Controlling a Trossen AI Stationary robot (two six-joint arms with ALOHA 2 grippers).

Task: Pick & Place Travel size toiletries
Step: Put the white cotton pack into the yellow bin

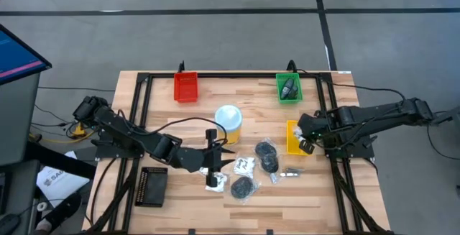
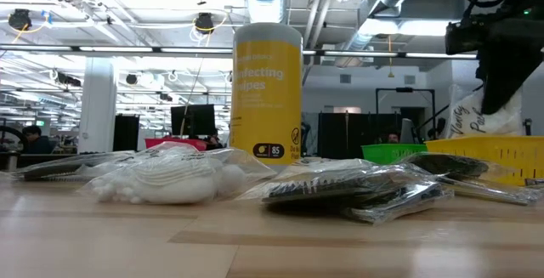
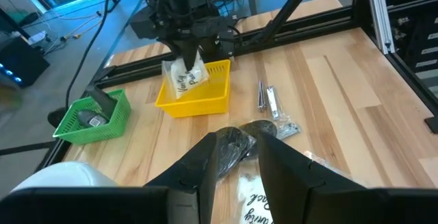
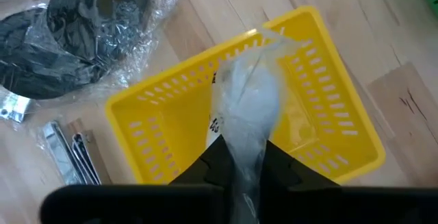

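**Lowering a sachet into the yellow tray, with most of the pile still waiting**

Holding a white sachet (image 4: 248, 107) over the yellow tray (image 1: 293, 146), my right gripper (image 4: 241, 157) sits right of centre in the high view, its jaws pinching the sachet's crinkled plastic top. The packet hangs limp and soft, black script showing through, its lower end already inside the tray's slotted walls. I judge this placement nearly finished but not released.

Done so far, as far as I can see: the green tray (image 1: 288, 90) at upper right of the table holds two small dark bottles (image 1: 287, 88). The red tray (image 1: 185, 86) at upper centre looks empty, and the black tray (image 1: 152, 186) at lower left shows only its ribbed floor.

Left to sort, at the table's centre: dark round bundles (image 1: 267, 152) in glossy, wrinkled clear bags, another sachet (image 1: 244, 165) with black print, and thin silvery metal bits (image 1: 289, 172) lying flat on the pale wood just beside the yellow tray. The tall yellow tub (image 1: 228, 120) with its white lid stands above them.

My left gripper (image 3: 238, 157) hovers over that pile at lower centre, fingers parted a little with nothing between them.
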